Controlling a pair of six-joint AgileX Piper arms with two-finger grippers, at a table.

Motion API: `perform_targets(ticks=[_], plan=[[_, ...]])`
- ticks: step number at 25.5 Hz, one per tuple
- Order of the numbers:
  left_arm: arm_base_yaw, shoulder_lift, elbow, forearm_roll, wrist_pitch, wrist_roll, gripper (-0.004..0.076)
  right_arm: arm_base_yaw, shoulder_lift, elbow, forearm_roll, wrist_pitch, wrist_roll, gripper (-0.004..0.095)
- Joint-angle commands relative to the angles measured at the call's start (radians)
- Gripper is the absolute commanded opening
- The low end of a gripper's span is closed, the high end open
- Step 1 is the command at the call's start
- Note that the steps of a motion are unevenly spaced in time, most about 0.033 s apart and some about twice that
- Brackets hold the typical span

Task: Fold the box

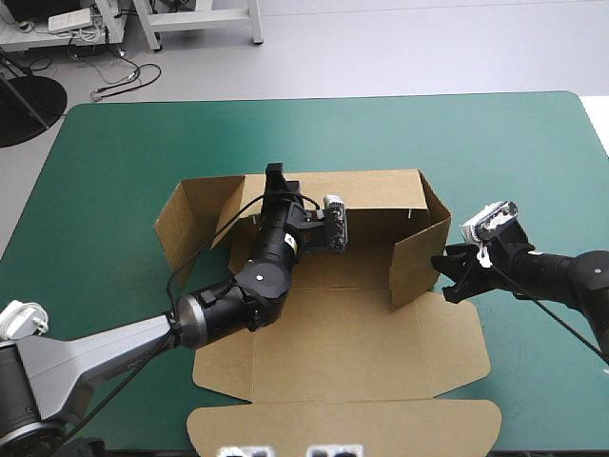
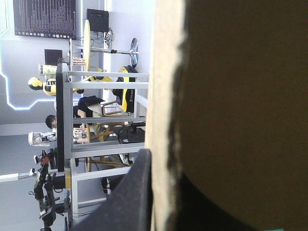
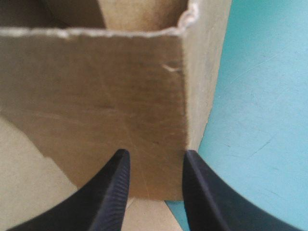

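**Raising the walls**

On the table the box lies central, far wall and right wall up. Our left gripper pinches the far wall; our right gripper, spread and empty, faces the right wall, which we judge needs tucking next.

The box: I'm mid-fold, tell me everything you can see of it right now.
The box is a cut sheet of plain brown board, half raised, lying mid-table on the teal-green cover. Its far wall and right wall stand upright, while the left flap splays outward. The near panels and the rounded tuck flap lie flat toward the table's near edge. The left hand is clamped on the far wall's top edge. The open right hand faces the right wall's corner; whether it touches is unclear.
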Motion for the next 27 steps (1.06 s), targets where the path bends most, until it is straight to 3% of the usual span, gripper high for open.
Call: perform_targets(ticks=[1,4,7,14,19,22,24,27], plan=[[-0.005,-0.027,-0.025,0.032,0.023,-0.024,-0.001,0.0,-0.026,-0.033,0.045,-0.041,-0.043,0.0356],[-0.005,-0.027,-0.025,0.032,0.018,-0.025,-0.001,0.0,-0.015,-0.033,0.112,-0.078,-0.06,0.0356],[-0.005,-0.027,-0.025,0.032,0.014,-0.045,-0.001,0.017,0.016,-0.033,0.162,-0.043,-0.133,0.0356],[-0.005,-0.027,-0.025,0.032,0.014,-0.049,-0.001,0.115,0.082,-0.033,0.18,-0.078,-0.139,0.0356],[-0.005,-0.027,-0.025,0.032,0.014,-0.049,-0.001,0.17,0.09,-0.033,0.247,-0.208,-0.144,0.0355],[-0.005,-0.027,-0.025,0.032,0.014,-0.049,-0.0009,0.222,0.122,-0.033,0.321,-0.352,-0.168,0.0306],[-0.005,-0.027,-0.025,0.032,0.014,-0.049,-0.001,0.251,0.145,-0.033,0.368,-0.386,-0.199,0.0245],[-0.005,-0.027,-0.025,0.032,0.014,-0.049,-0.001,0.252,0.152,-0.034,0.424,-0.391,-0.282,0.0246]])
